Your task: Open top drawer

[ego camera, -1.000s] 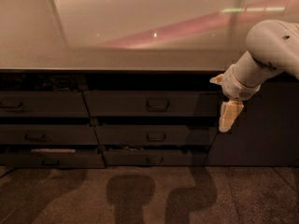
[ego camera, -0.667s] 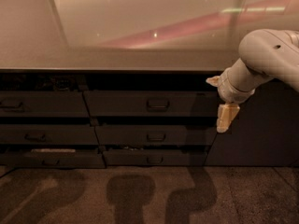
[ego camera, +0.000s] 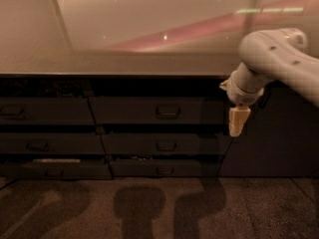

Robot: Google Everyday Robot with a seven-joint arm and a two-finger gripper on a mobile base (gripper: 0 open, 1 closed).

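The top drawer [ego camera: 129, 111] is the wide dark grey front in the middle column, just under the countertop. It has a small rectangular loop handle [ego camera: 168, 111] at its centre. Its front stands in line with the fronts around it, and its tray is hidden. My gripper [ego camera: 238, 123] hangs pointing down from the white arm [ego camera: 279, 59] at the right. It is by the drawer's right end, to the right of the handle and apart from it.
Two shorter drawers [ego camera: 164, 145] sit below the top one, and a column of three [ego camera: 45, 112] is at the left. The lowest left drawer [ego camera: 50, 161] is slightly ajar with a light strip showing. A dark panel [ego camera: 271, 138] stands at the right. The countertop [ego camera: 119, 63] overhangs the drawers.
The arm has swung a little to the left, carrying the gripper slightly leftward along the drawer's right end. The drawers have not moved.
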